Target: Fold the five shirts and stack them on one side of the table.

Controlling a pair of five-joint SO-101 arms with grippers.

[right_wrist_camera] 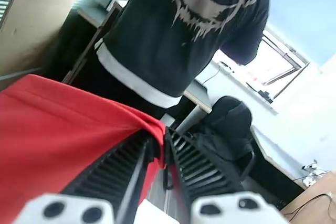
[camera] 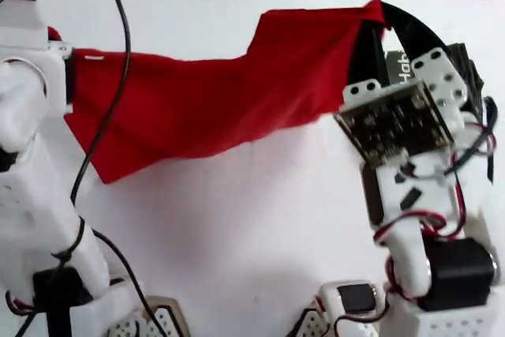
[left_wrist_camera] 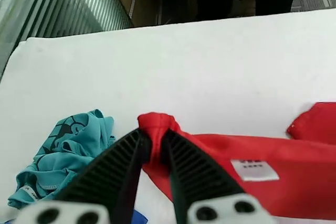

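Clamping red shirt (camera: 205,108): both end effectors (left_wrist_camera: 154,134) (right_wrist_camera: 159,137)

The white surface (camera: 237,242) is very bright in the high view, almost glowing, and the red shirt (camera: 205,100) lays just a soft, pale shadow along its near edge. In the left wrist view the light is even and shadows are faint. In the right wrist view daylight pours in from a window (right_wrist_camera: 278,69) at the back, and the black fingers (right_wrist_camera: 199,166) of the right pincer (right_wrist_camera: 157,140) look dark against it.
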